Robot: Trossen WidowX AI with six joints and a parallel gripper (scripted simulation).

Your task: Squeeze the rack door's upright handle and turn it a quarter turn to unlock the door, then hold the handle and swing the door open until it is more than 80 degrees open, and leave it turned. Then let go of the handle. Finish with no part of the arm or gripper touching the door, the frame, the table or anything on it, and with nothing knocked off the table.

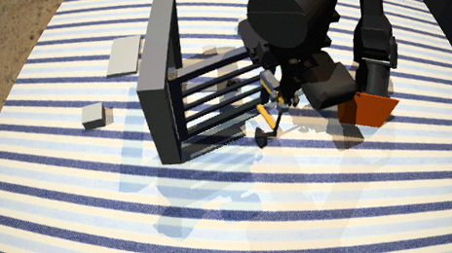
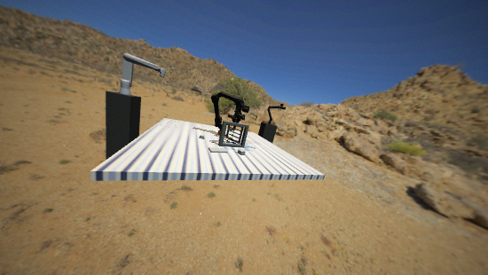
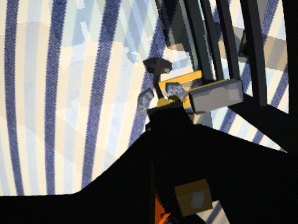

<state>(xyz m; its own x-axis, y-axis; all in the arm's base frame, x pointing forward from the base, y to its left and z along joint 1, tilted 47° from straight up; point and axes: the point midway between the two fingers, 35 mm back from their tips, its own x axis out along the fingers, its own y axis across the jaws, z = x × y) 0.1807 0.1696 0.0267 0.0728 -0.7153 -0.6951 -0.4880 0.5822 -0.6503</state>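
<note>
The gripper [image 1: 282,101] [image 2: 236,120] [image 3: 172,135] is pinching the door's dark handle [image 1: 278,123] [image 3: 156,82] at the door's free end. The barred door [image 1: 215,64] [image 3: 231,42] is sticking out from its gray frame [image 1: 151,71] [image 2: 221,137]. Past the frame, a flat pale slab [image 1: 123,57] [image 2: 217,150] and a small block [image 1: 93,116] [image 2: 241,152] are lying on the striped bench [image 1: 359,230] [image 2: 155,155] [image 3: 30,100].

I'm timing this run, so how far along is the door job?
Looks done: unlocking, since the door stands well out from its frame. Whether it is past 80 degrees, I can't tell.

In hand: the gripper is shut on the handle.

Left: any remaining swing, then letting go and backing clear, as the fingers are on the handle.
</note>
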